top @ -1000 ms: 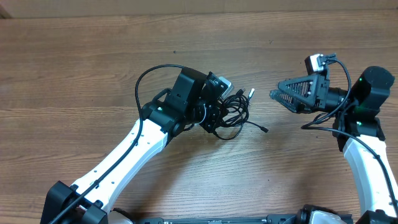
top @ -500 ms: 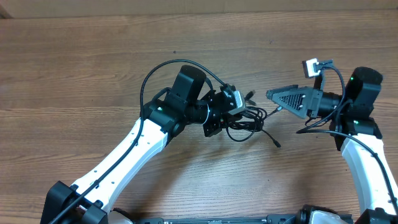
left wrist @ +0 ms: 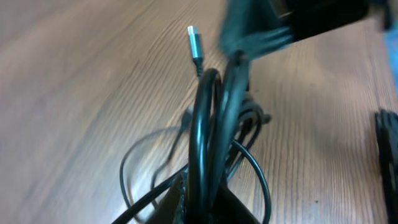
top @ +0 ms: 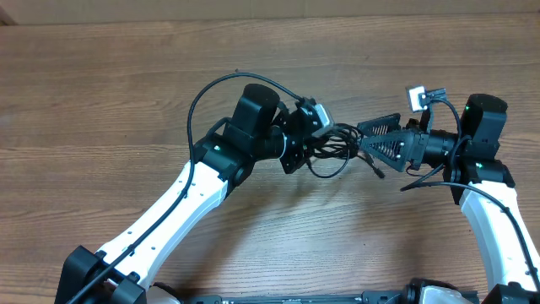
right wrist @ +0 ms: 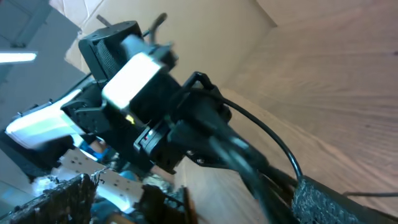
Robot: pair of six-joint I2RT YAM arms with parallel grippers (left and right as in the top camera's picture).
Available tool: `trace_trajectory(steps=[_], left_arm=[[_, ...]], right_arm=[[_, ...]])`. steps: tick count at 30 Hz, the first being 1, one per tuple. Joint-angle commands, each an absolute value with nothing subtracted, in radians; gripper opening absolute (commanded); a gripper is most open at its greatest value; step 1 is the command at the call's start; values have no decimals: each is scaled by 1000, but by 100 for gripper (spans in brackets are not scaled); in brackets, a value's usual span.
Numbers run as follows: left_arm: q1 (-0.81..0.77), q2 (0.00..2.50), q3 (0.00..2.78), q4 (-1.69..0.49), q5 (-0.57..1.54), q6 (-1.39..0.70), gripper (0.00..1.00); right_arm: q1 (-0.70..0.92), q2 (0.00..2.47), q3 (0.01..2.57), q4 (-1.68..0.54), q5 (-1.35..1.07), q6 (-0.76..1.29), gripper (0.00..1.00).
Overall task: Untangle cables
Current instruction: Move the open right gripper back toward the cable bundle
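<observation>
Left wrist view: the cables point(left wrist: 208, 124) are seen clamped between the closed fingers of the left gripper point(left wrist: 202, 202), and the bundle is stretched out ahead of it to a silvery plug tip point(left wrist: 194, 42). Beyond that, the right gripper point(top: 363, 140) is held spread open, with the bundle's far end reaching in between its 2 fingers, over the wooden table point(top: 126, 84).

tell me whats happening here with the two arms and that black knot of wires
Two robot arms are working on a tangle of thin black cables. The left gripper is clamped on one side of the bundle, which seems lifted off the wooden table. The right gripper is at the opposite side, jaws spread around the strands, not visibly clamped. The cords are bunched together, with one silver plug tip sticking out free.
</observation>
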State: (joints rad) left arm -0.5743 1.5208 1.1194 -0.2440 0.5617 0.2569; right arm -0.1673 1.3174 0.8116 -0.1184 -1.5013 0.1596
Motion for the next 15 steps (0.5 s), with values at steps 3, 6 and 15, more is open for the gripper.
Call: trace_trajectory(steps=[3, 6, 15], left_arm=[[-568, 1520, 1126, -297, 323, -35, 4], [-568, 1520, 1126, -317, 277, -66, 4], [-571, 1520, 1126, -170, 483, -244, 4]], right_arm=[[-161, 1320, 819, -138, -1504, 96, 100], [-161, 1320, 819, -165, -1504, 96, 100], [-105, 1320, 819, -243, -1392, 96, 100]])
